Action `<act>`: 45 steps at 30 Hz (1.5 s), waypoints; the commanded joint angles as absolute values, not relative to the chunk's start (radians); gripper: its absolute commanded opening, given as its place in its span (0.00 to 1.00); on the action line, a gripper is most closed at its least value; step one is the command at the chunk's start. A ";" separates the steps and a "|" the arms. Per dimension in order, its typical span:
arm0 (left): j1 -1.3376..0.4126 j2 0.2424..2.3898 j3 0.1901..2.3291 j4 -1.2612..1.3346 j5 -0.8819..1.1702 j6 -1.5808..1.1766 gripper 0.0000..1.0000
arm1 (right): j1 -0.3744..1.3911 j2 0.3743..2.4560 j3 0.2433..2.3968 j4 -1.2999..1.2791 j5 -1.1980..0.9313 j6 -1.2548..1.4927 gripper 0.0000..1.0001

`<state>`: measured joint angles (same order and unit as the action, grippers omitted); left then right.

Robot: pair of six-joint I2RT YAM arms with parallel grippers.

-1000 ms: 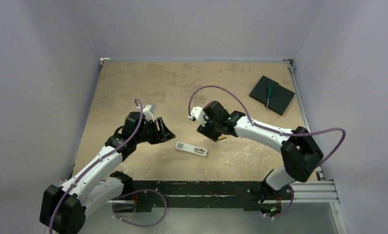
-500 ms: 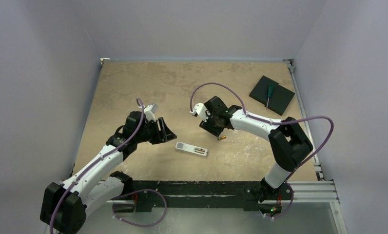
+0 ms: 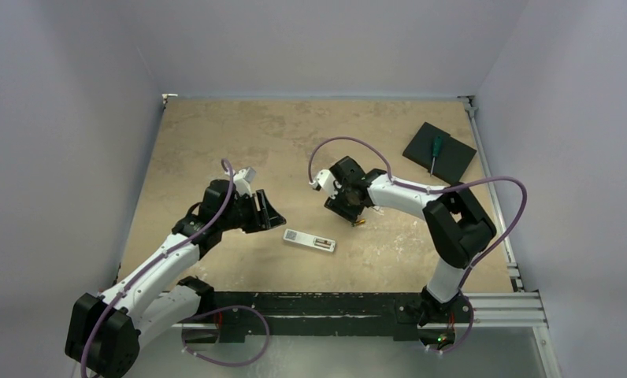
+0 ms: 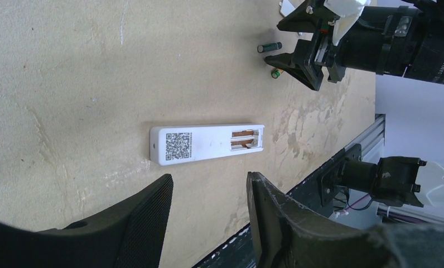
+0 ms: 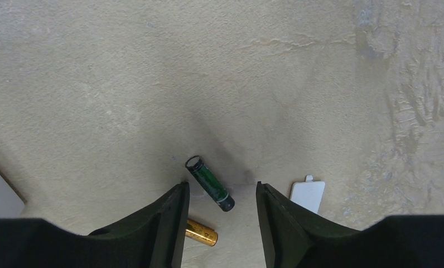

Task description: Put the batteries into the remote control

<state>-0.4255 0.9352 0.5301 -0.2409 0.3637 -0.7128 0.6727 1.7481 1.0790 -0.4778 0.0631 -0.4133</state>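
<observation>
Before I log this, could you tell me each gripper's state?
Left gripper: open, holding nothing.
Right gripper: open, empty, over the dark battery.

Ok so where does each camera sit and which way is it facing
Top external: fixed above and behind the robot, looking down on the table; left arm and right arm show whole, with left pincer and right pincer.
Left wrist: on the left arm, looking past its own fingers at the remote control, back up.
Right wrist: on the right arm, looking down between its own fingers at the dark battery and gold battery.
Shared: both wrist views show the two batteries.
</observation>
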 commanded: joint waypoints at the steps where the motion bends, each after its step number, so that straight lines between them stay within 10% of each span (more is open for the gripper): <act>1: -0.417 0.940 0.528 -0.197 0.380 -0.687 0.51 | 0.656 1.762 1.122 -0.503 0.047 -0.420 0.54; 45: -0.417 0.937 0.517 -0.193 0.381 -0.690 0.51 | 0.627 1.739 1.143 -0.532 0.017 -0.359 0.04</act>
<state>-0.4255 0.9367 0.5251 -0.2256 0.3676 -0.7128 0.6338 1.8046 1.1477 -0.5655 -0.0349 -0.3740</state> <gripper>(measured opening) 0.508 0.186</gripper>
